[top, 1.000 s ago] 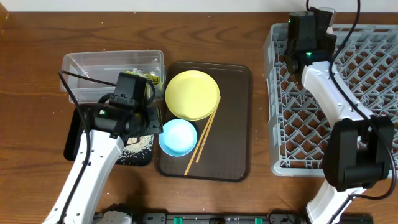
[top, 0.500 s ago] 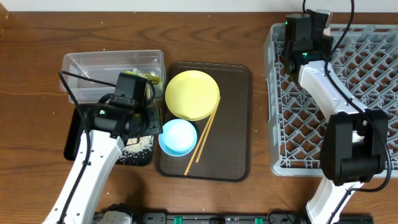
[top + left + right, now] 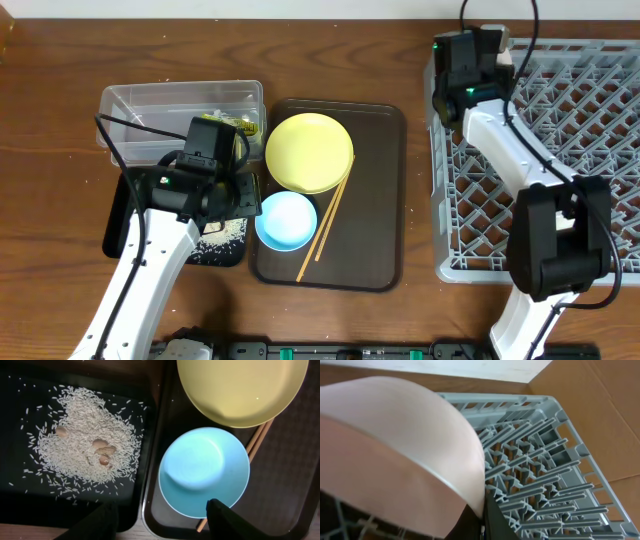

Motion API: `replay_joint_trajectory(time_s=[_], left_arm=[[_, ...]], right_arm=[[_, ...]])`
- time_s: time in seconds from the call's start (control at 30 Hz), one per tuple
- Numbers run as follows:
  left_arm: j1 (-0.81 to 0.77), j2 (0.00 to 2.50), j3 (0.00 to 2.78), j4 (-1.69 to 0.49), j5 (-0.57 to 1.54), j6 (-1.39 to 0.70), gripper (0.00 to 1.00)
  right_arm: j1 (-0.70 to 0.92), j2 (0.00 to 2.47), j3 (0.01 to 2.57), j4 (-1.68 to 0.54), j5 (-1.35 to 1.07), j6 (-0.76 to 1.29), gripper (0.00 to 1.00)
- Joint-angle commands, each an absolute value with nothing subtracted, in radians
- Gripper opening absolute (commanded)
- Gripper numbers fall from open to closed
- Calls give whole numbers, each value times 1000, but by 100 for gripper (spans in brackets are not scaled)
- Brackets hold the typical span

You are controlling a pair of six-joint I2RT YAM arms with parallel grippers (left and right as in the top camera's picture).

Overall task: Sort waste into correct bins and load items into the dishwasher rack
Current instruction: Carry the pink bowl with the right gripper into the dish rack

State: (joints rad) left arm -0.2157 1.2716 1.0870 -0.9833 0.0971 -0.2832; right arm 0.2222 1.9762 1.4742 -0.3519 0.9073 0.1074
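Overhead, the right arm reaches to the far left corner of the dishwasher rack (image 3: 580, 150). Its wrist camera is about half filled by the pale, rounded outer wall of the white bowl (image 3: 395, 445). The right claw (image 3: 479, 519) is closed. It appears to pinch the bowl's rim, and both dark fingers show at the rim. The bowl hangs tilted, with its rim running down toward those fingers. The coming move turns on where the pegs lie from the bowl. It sits over the rack's corner wall, while the open lattice spreads to the arm's right and back toward the robot. By my judgement the bowl should shift inward over the pegs before it is lowered, or it may catch on the wall. On the other side, the left claw (image 3: 160, 510) stands open and holds nothing. It hovers with the light blue bowl (image 3: 204, 472) just ahead of its fingertips (image 3: 220, 515) on the brown serving tray (image 3: 375, 200). The yellow plate (image 3: 309, 152) and chopsticks (image 3: 325, 225) lie beside the blue bowl. Rice (image 3: 85, 440) sits in the black tray (image 3: 20, 500) just to the left, and the wrapper (image 3: 235, 122) lies in the clear tub (image 3: 150, 105).
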Motion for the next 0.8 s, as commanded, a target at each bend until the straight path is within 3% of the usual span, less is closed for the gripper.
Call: replay_joint_trajectory(time_s=[0.0, 0.43, 0.53, 0.63, 0.77], left_arm=[[-210, 1268, 1084, -991, 78, -274, 59], [-210, 1268, 1084, -991, 78, -274, 60], [-210, 1268, 1084, -991, 78, -274, 60], [-210, 1268, 1084, -991, 78, -274, 60], [-210, 1268, 1084, -991, 78, -274, 60]], right_arm=[[228, 1982, 1481, -380, 917, 132, 1], [271, 1968, 1481, -703, 908, 345, 2], [282, 1950, 1481, -767, 894, 399, 9], [290, 1925, 1481, -807, 843, 400, 27], [295, 1877, 1481, -845, 772, 400, 34]])
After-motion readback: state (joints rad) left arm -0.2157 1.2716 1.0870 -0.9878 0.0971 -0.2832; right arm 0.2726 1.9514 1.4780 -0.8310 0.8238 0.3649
